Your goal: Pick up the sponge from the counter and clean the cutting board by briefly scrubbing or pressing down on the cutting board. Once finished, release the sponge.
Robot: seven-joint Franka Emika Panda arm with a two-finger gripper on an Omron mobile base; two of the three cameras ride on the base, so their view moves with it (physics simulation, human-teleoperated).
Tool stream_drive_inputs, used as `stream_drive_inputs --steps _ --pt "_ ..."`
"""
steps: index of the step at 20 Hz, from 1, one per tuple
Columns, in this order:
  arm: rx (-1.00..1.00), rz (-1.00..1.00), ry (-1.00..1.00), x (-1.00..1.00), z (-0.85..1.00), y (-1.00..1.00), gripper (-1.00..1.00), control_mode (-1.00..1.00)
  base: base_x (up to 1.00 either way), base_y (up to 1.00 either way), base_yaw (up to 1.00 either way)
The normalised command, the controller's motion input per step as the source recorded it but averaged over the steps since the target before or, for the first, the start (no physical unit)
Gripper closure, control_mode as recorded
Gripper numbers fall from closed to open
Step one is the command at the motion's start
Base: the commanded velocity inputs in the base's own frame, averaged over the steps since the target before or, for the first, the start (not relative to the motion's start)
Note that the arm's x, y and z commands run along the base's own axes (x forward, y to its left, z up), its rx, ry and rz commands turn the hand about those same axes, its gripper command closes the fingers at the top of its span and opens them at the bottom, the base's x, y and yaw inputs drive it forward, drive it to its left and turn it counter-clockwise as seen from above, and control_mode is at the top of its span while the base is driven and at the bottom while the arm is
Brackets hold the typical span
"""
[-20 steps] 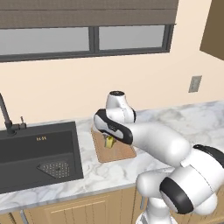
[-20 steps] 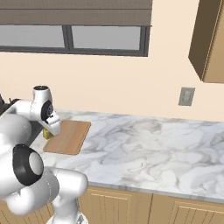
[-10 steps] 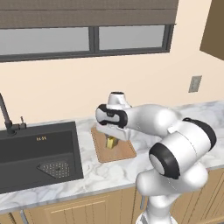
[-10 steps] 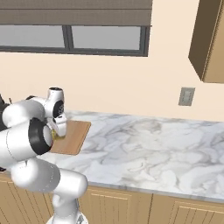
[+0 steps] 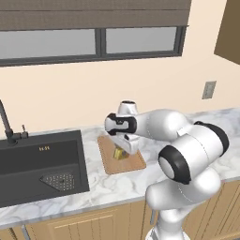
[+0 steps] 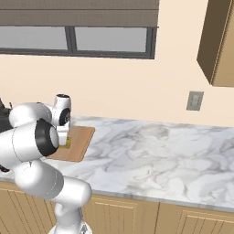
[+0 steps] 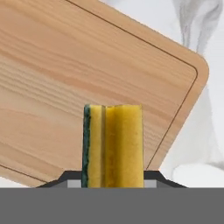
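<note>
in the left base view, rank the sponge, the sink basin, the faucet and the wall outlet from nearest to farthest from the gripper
1. The sponge, held at the gripper over the cutting board.
2. The sink basin, to the board's left.
3. The wall outlet, up on the wall at right, and the faucet, at far left behind the basin, are too close to call.

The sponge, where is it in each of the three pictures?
Left base view: the sponge is mid-picture, under the hand, over the cutting board.
Right base view: left side, a yellow bit beside the arm, over the board.
Hand view: bottom middle, board behind.
Shared landmark: the cutting board.
</note>
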Motion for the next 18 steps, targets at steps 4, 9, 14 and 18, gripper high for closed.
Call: stream_drive_inputs --steps 4,9,14,18 --pt "-0.05 -0.32 -0.01 -0.06 -0.17 -0.14 1.00 -1.00 0.00 0.00 0.00" --pt "-0.06 -0.29 0.00 -0.03 -0.15 -0.17 1.00 -1.00 0.00 0.00 0.00" --pt "-0.07 -0.24 0.00 -0.02 -0.18 -0.16 1.00 -1.00 0.00 0.00 0.00" --pt "-0.07 -0.20 0.00 0.00 -0.21 -0.14 1.00 -1.00 0.00 0.00 0.00"
